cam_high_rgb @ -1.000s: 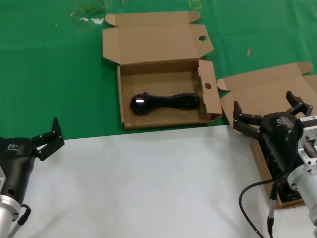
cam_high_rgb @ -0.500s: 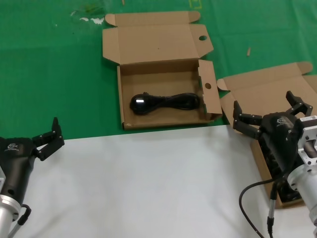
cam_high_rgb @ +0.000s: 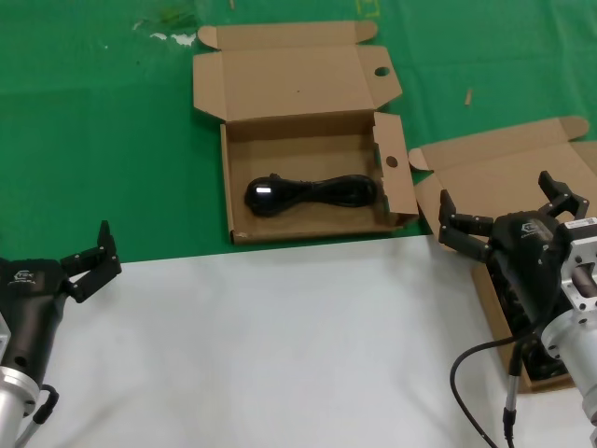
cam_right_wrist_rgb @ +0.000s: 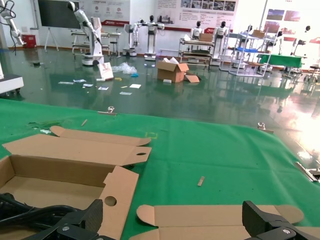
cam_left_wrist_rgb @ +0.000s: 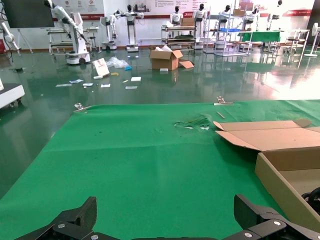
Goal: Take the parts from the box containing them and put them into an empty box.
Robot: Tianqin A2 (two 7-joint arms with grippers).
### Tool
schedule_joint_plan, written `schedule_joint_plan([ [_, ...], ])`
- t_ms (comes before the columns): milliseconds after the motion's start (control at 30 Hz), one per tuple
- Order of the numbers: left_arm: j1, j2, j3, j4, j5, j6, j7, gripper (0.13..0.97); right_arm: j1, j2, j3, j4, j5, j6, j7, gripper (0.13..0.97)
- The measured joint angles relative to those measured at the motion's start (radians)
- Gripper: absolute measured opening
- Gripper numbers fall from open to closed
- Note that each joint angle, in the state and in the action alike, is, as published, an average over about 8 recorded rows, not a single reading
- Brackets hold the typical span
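Observation:
One black coiled cable (cam_high_rgb: 312,193) lies in the cardboard box with round-holed flaps (cam_high_rgb: 227,177), whose lid is open, at the table's middle. A plain-flapped box (cam_high_rgb: 504,168) sits at the right, its inside mostly hidden under my right gripper (cam_high_rgb: 494,187), which hangs open above it. The right wrist view shows this gripper (cam_right_wrist_rgb: 173,210) open over that box's lid (cam_right_wrist_rgb: 210,216), with the holed flap (cam_right_wrist_rgb: 117,192) and the cable (cam_right_wrist_rgb: 25,212) off to one side. My left gripper (cam_high_rgb: 89,257) is open and empty at the near left, apart from both boxes; it (cam_left_wrist_rgb: 165,207) faces bare green mat.
Green mat (cam_high_rgb: 112,140) covers the far part of the table and a white sheet (cam_high_rgb: 261,345) the near part. A black cord (cam_high_rgb: 466,373) loops by my right arm. The holed box's side wall (cam_left_wrist_rgb: 280,182) lies to the right of my left gripper.

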Motion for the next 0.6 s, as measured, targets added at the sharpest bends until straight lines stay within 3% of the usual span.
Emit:
schedule_joint_plan([
  [600,0.000,0.000,0.000,0.000,0.000,0.000,0.000,0.966,0.000,0.000,0.000,0.000,0.000,0.000,0.000,0.966],
])
